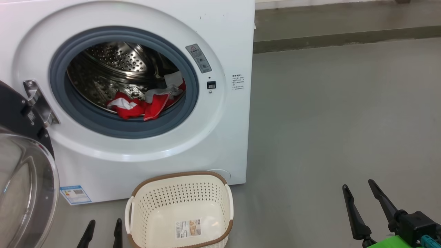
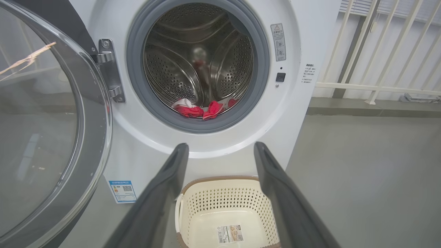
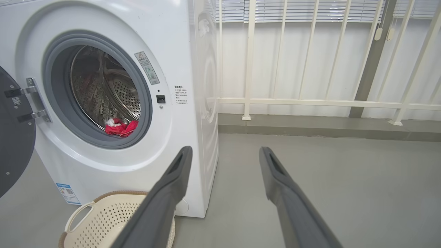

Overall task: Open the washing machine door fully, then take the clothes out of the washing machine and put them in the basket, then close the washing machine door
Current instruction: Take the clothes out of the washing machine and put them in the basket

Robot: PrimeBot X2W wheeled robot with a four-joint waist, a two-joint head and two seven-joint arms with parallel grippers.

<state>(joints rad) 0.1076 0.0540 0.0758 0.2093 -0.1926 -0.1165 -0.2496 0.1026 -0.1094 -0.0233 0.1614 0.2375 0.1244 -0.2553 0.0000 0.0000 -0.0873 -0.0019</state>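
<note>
Red and white, the clothes [image 1: 144, 103] lie in a small pile at the front lip of the steel drum [image 1: 117, 58] inside the washing machine [image 1: 224, 41]. From the head view we see the washing machine door [image 1: 24, 186] swung wide at the left. The basket [image 1: 179, 175] sits on the floor [image 1: 344, 120] just before the machine, a paper label [image 1: 187, 229] on its bottom. The left gripper [image 1: 105, 225] is just beside the basket and the right gripper [image 1: 358, 187] well apart from it, both with fingers spread. The right wrist view adds a white railing [image 3: 310, 102] beyond the machine's side. The left wrist view looks straight into the drum.
</note>
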